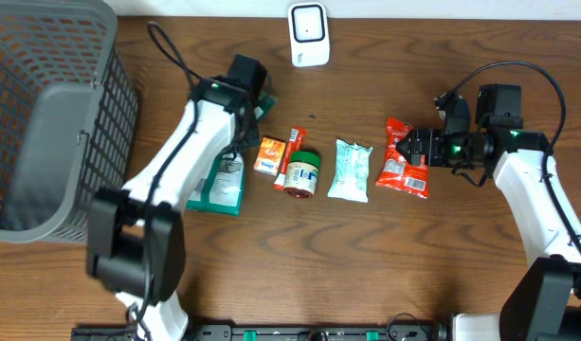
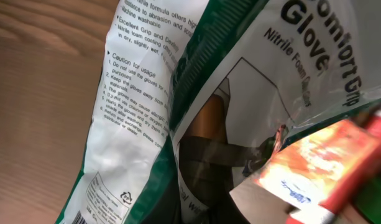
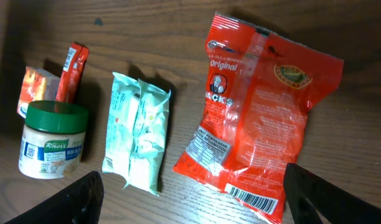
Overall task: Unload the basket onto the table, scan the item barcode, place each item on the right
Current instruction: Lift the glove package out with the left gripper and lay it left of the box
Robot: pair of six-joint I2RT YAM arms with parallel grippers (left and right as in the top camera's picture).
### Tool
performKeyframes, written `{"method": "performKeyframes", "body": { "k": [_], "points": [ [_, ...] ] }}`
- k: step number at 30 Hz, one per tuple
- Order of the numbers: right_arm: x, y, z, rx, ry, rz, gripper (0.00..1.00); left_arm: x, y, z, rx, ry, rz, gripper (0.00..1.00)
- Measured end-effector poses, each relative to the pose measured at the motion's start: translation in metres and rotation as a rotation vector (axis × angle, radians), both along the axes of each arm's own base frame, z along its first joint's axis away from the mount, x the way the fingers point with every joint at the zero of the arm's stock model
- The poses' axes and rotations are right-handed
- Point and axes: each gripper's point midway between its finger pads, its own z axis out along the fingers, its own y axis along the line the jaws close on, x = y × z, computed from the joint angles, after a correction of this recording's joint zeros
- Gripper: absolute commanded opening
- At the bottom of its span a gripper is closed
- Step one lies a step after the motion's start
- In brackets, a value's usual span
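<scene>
Being light and slippery, the snack bag (image 3: 265, 106) is best pinched by the wide-open right gripper (image 3: 202, 196) at its twelve-o'clock seam, clear of the barcode (image 3: 254, 200).

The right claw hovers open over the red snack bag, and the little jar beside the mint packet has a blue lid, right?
The jar has a green lid, not blue, as the right wrist view shows. The rest stands.
</scene>
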Motion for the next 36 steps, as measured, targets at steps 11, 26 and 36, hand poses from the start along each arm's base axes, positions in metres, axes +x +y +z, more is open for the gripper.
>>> {"method": "performKeyframes", "body": {
  "k": [11, 26, 36],
  "points": [
    [0.001, 0.0, 0.0, 0.0, -0.003, 0.0, 0.88, -0.006, -0.008, -0.065, -0.009, 0.147, 0.012, 0.62],
    [-0.004, 0.0, -0.002, 0.003, 0.02, -0.001, 0.86, 0.007, -0.014, 0.03, -0.114, -0.044, -0.056, 0.77],
    [-0.029, -0.007, 0.03, -0.032, 0.182, -0.044, 0.88, -0.025, 0.056, 0.142, -0.288, -0.22, 0.042, 0.81]
  ]
}}
